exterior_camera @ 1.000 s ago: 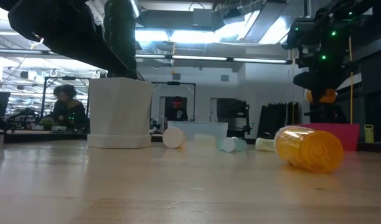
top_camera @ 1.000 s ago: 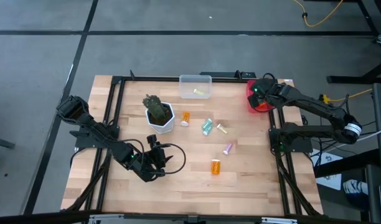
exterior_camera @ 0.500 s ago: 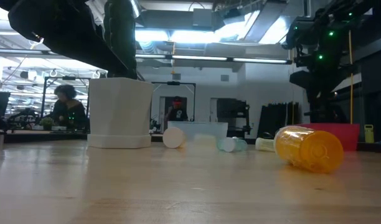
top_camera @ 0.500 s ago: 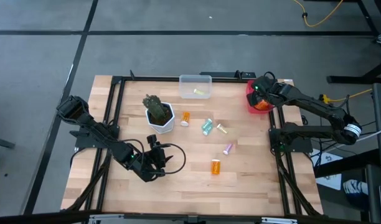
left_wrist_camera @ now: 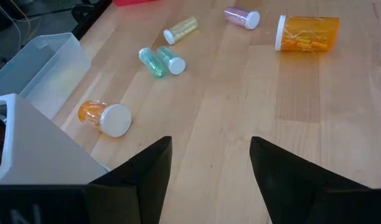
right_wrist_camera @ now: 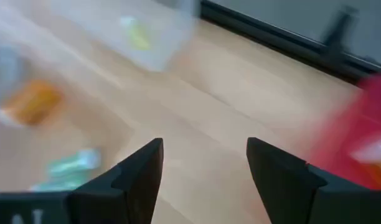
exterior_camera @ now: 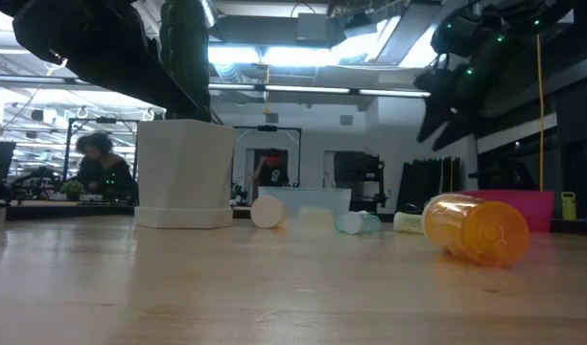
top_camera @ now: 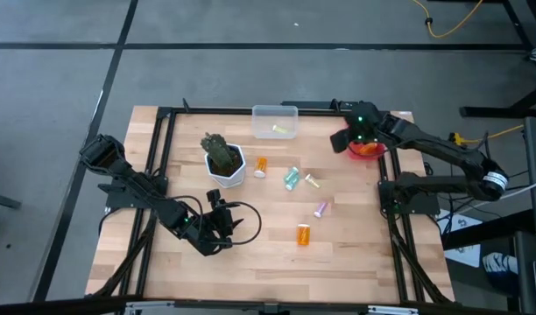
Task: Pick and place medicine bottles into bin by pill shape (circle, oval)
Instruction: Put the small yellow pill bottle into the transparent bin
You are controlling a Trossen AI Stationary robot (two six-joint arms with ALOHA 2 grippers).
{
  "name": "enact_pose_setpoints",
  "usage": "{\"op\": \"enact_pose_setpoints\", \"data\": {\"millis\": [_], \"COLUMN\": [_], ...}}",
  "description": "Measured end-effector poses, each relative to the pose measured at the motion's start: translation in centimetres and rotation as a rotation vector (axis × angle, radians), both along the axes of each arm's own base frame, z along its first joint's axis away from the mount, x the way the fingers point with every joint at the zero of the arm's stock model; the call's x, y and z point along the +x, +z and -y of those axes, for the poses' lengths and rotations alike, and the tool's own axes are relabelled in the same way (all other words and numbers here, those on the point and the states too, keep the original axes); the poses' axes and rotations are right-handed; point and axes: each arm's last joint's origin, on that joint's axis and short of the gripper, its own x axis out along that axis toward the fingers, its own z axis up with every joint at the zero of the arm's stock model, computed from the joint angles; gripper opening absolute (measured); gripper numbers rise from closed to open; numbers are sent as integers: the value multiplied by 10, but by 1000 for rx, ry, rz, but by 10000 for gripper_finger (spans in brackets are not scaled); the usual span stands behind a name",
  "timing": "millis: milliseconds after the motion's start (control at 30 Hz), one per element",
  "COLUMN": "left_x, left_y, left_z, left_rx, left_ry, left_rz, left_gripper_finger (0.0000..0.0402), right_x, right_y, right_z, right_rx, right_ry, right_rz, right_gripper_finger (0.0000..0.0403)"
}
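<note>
The medicine bottles lie scattered on the table, and the white plant pot serves as the landmark for placing them. A small orange bottle lies just beside the pot, on its right-arm side. A pair of teal bottles lies a little farther that way, touching or nearly touching each other, and a pale yellow bottle sits just past them. A pink bottle lies farther out and nearer the front edge. The large orange bottle lies nearest the front, on its side. One more yellowish bottle already rests in the clear bin, behind the pot. The red bin stands well to the pot's right-arm side, at the table's edge.

The right gripper hangs in the air just beside the red bin, on the side toward the pot. Its fingers are spread apart and hold nothing. The left gripper waits in front of the pot, jaws likewise apart and empty.

The step in hand is probably the right arm's reach for its next bottle. To do it well, it should:
- choose a bottle lying apart, such as the yellow or pink one, rather than the crowded teal pair;
- come down from above with the fingers straddling the cylinder across its width, not along it;
- close gently, since a round bottle on its side may roll away.
</note>
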Motion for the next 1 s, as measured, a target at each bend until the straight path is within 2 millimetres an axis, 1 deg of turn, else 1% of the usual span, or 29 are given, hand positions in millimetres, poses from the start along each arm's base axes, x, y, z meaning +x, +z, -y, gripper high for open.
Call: {"op": "enact_pose_setpoints", "data": {"millis": [167, 367, 467, 600, 733, 867, 933, 1000], "left_x": [0, 0, 0, 0, 0, 0, 0, 0], "left_y": [0, 0, 0, 0, 0, 0, 0, 0], "left_z": [0, 0, 0, 0, 0, 0, 0, 0], "left_rx": [-2, -1, -1, 0, 0, 0, 0, 0], "left_ry": [1, 1, 1, 0, 0, 0, 0, 0], "left_rz": [1, 1, 0, 0, 0, 0, 0, 0], "left_gripper_finger": [211, 211, 211, 211, 211, 211, 211, 211], "right_x": [23, 48, 62, 84, 102, 111, 111, 107], "right_y": [-8, -33, -44, -52, -54, -56, -58, -62], "right_z": [-5, -19, -28, -42, -53, -62, -64, -65], "right_rx": [-1, 85, 98, 85, 48, 24, 20, 19], "right_ry": [98, 234, 290, 387, 463, 504, 504, 499], "right_rz": [12, -61, -77, -24, 61, 99, 73, 3], "right_gripper_finger": [234, 234, 234, 234, 234, 234, 234, 234]}}
